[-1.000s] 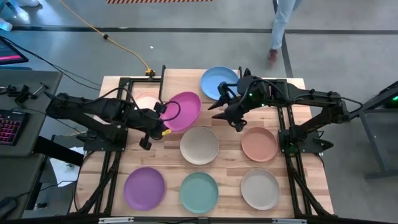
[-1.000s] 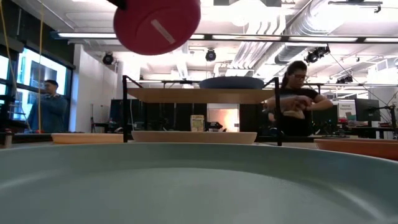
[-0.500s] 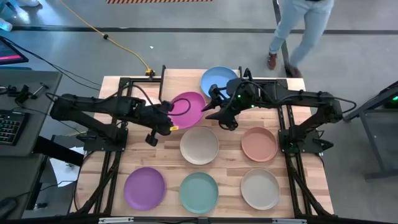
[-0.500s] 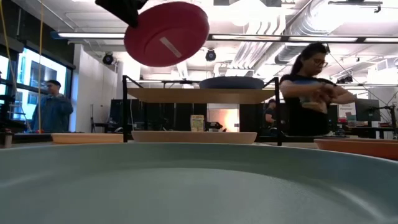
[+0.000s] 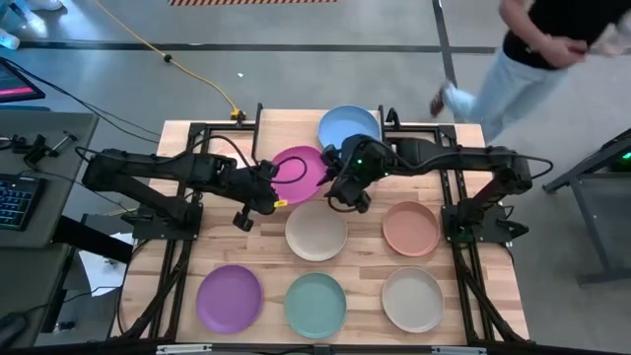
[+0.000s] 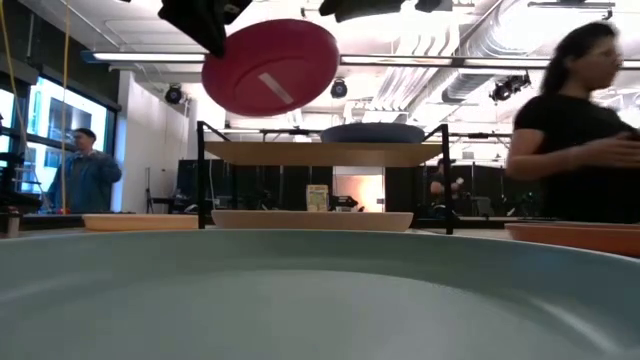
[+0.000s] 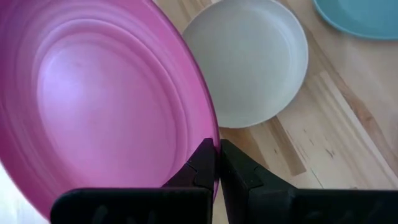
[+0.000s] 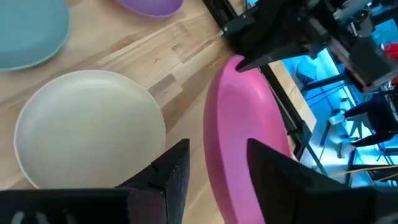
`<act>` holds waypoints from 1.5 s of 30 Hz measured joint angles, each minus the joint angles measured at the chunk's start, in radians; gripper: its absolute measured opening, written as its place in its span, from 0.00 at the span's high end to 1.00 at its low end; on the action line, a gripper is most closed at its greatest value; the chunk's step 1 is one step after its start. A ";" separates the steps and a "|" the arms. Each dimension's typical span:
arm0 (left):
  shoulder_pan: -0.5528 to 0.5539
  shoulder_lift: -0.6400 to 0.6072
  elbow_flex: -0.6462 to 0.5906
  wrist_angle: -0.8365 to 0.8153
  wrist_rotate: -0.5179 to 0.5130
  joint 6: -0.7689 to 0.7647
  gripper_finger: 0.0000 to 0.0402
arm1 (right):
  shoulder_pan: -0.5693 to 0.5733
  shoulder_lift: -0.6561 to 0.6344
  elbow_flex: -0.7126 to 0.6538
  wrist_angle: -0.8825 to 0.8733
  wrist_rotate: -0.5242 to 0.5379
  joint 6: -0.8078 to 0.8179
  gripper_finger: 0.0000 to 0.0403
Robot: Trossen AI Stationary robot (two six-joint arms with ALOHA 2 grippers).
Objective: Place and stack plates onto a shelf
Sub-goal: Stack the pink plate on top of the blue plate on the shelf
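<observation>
Magenta plate [image 5: 299,170] is pinched at its rim between the two dark fingers of the left gripper [image 7: 217,167] and held tilted in the air, clear of the tabletop. Opposite that grip, the right gripper [image 5: 340,189] sits at the plate's far edge; its fingers [image 8: 177,171] are spread, with the plate rim [image 8: 239,155] not yet in the gap between them.

Below both grippers, the cream plate [image 5: 316,230] lies flat on the wooden table [image 5: 473,247]. Behind the right gripper, the blue plate [image 5: 349,126] rests on the shelf [image 6: 325,152], which stands at the rear of the table on black legs. Beside the right gripper's outer side, the salmon plate [image 5: 411,228] lies on the table.

Farther toward the front edge, the purple plate [image 5: 229,298], teal plate [image 5: 315,304] and beige plate [image 5: 412,299] lie in a row, well apart from both grippers.

A person [image 5: 552,49] is on the floor beyond the table.
</observation>
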 joint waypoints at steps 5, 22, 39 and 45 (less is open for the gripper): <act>0.000 0.000 0.000 0.000 0.000 -0.003 1.00 | 0.000 0.020 0.000 0.000 0.029 0.000 0.63; 0.000 0.000 0.000 0.007 0.000 -0.008 1.00 | 0.000 0.055 0.000 0.005 0.146 0.001 0.73; -0.001 -0.002 -0.001 0.032 -0.003 -0.004 0.99 | 0.026 0.055 -0.002 -0.064 0.159 0.023 0.99; 0.000 -0.002 -0.001 0.039 -0.009 -0.038 0.95 | 0.041 0.055 -0.002 -0.071 0.204 0.027 1.00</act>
